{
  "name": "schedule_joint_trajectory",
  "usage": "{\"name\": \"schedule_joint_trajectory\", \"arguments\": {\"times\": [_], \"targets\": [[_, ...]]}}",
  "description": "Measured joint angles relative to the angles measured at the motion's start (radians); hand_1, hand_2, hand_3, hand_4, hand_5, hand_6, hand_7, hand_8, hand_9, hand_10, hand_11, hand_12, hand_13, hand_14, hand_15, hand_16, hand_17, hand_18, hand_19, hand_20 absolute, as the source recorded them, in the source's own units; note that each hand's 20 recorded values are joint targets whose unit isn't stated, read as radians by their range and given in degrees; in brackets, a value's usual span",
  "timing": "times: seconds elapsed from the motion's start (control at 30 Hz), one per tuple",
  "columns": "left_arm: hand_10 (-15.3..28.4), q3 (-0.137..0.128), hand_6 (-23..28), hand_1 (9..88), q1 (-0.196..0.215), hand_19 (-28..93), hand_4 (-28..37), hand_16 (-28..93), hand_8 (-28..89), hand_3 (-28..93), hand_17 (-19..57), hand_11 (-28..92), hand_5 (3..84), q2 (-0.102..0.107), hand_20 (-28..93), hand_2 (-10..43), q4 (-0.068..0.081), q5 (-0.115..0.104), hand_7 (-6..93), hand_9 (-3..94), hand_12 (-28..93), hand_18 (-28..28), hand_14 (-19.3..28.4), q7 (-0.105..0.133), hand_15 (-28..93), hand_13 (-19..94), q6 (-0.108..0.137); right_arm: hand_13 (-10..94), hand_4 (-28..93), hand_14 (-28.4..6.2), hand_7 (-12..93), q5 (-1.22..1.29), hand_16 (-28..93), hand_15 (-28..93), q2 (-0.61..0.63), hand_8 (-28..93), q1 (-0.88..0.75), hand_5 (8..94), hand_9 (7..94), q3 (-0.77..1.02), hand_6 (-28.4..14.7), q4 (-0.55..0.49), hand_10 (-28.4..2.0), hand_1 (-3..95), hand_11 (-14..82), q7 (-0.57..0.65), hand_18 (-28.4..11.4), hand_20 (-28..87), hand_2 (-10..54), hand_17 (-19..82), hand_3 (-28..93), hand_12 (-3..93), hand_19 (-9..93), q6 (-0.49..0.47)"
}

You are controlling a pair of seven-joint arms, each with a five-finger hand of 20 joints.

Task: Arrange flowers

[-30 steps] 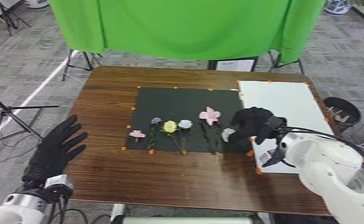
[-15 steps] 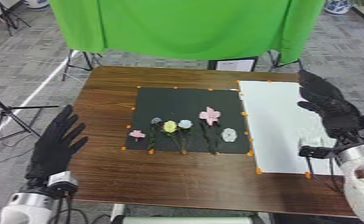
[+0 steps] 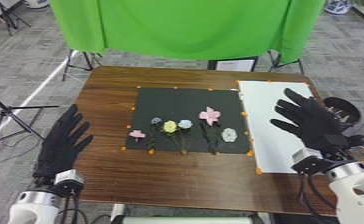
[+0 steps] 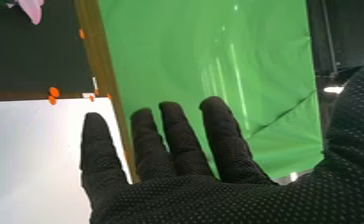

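- Spreads the straight fingers of the right hand, gloved in black fabric, clearly apart; shows gaps between them in the right wrist view too.
- Hangs over the right part of a long white rectangular sheet, edged with orange marks.
- Adjoins, on the sheet's left, an oblong black mat, also dotted with orange.
- Has a pale, textured oval flower on the mat near the sheet.
- Has a larger pink flower with broad petals farther up and slightly left, dark stems below.
- Places a pale bluish-white round flower left of that, just beside a rounded yellow flower, stems pointing toward the near edge.
- Sets a small bluish-purple flower next, above a dark green stem.
- Ends the row with a small pink blossom near the mat's left edge.
- Holds the left hand, also black-gloved, at the desk's left edge, fingers straight and apart.
- Spreads the brown wooden desk beneath mat and sheet.
- Drapes a bright green cloth beyond the far edge.
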Motion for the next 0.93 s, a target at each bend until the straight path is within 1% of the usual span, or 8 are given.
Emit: {"name": "schedule_joint_trajectory", "arguments": {"times": [0.13, 0.2, 0.3, 0.4, 0.5, 0.63, 0.77, 0.93], "targets": [[8.3, -0.020, 1.5, 24.3, 0.011, 30, -28.3, 10, -8, 59, -17.7, 3, 18.3, -0.001, 7, -6.8, -0.009, 0.000, 13.5, 13.1, 25, 24.0, 12.6, -0.014, 4, 9, -0.006, 15, -27, -12.2, 7, -0.014, 38, -9, -0.001, -7, 0.008, 24.1, 23.3, 0.006, -3.3, 0.004, -12.1, 8.1, -2.0, 0.010, -22.5, 12, -7.4, -8, 81, 22.8, 32, -0.022], [8.3, -0.031, 1.3, 24.3, 0.022, 30, -28.3, 10, -7, 59, -18.1, 0, 17.6, -0.001, 7, -6.7, -0.016, -0.003, 12.6, 12.6, 25, 23.8, 12.4, -0.015, 2, 8, -0.006, 15, -27, -12.3, 7, -0.021, 38, -9, -0.002, -7, 0.010, 24.6, 23.3, 0.018, -3.5, 0.004, -12.4, 8.1, -1.9, 0.016, -22.6, 12, -7.3, -8, 81, 22.8, 32, -0.045], [8.1, -0.041, 1.1, 24.9, 0.037, 28, -28.3, 11, -7, 58, -18.6, -1, 17.0, 0.002, 6, -6.3, -0.025, -0.018, 12.0, 12.3, 27, 23.5, 12.3, -0.014, 0, 7, -0.006, 16, -27, -12.3, 8, -0.025, 38, -9, -0.001, -6, 0.022, 26.6, 24.7, 0.025, -3.7, 0.007, -13.0, 7.7, -1.1, 0.029, -22.7, 12, -6.6, -8, 81, 23.1, 32, -0.065], [7.7, -0.046, 1.1, 25.5, 0.048, 25, -28.3, 12, -7, 55, -18.7, -3, 16.5, 0.004, 7, -5.9, -0.028, -0.033, 11.3, 11.8, 28, 23.0, 11.7, -0.013, -3, 7, -0.007, 16, -27, -12.1, 9, -0.023, 38, -8, -0.001, -7, 0.042, 27.2, 25.2, 0.025, -3.8, 0.009, -13.1, 7.3, -0.8, 0.061, -22.5, 12, -6.0, -9, 81, 23.3, 33, -0.075], [7.5, -0.046, 0.9, 25.5, 0.054, 23, -28.3, 13, -6, 55, -18.7, -4, 16.2, 0.005, 7, -6.0, -0.028, -0.040, 11.0, 11.7, 28, 22.5, 11.4, -0.003, -4, 6, -0.002, 16, -27, -11.9, 9, -0.022, 39, -8, 0.000, -7, 0.053, 27.3, 25.3, 0.025, -3.8, 0.010, -13.1, 7.1, -0.7, 0.089, -22.3, 12, -5.5, -9, 81, 23.3, 33, -0.087], [7.3, -0.038, 1.2, 23.4, 0.053, 21, -28.3, 14, -6, 60, -18.7, -5, 16.1, 0.009, 9, -6.8, -0.028, -0.051, 11.9, 11.4, 30, 21.9, 11.0, 0.019, -5, 6, 0.012, 17, -27, -11.8, 9, -0.021, 39, -8, 0.006, -7, 0.061, 27.3, 25.5, 0.022, -3.8, 0.014, -13.2, 7.0, -0.4, 0.090, -22.2, 12, -5.6, -9, 81, 23.7, 34, -0.090], [7.5, -0.038, 1.6, 21.8, 0.058, 22, -28.3, 15, -7, 64, -18.7, -3, 16.5, 0.008, 10, -7.6, -0.031, -0.058, 13.0, 11.7, 31, 21.7, 10.8, 0.025, -3, 7, 0.016, 19, -27, -11.9, 10, -0.017, 40, -6, 0.010, -7, 0.068, 27.6, 26.6, 0.013, -3.8, 0.014, -13.5, 7.6, 0.2, 0.089, -22.4, 14, -5.8, -7, 81, 24.7, 36, -0.088], [7.5, -0.037, 1.7, 21.7, 0.054, 22, -28.3, 15, -7, 65, -18.7, -3, 16.5, 0.010, 10, -7.5, -0.031, -0.063, 13.3, 11.6, 31, 21.7, 10.8, 0.033, -3, 7, 0.015, 22, -26, -11.7, 11, -0.007, 42, -3, 0.017, -7, 0.071, 28.3, 27.8, 0.008, -3.8, 0.014, -13.5, 8.5, 1.1, 0.073, -22.2, 15, -6.5, -5, 82, 25.7, 37, -0.074]]}}
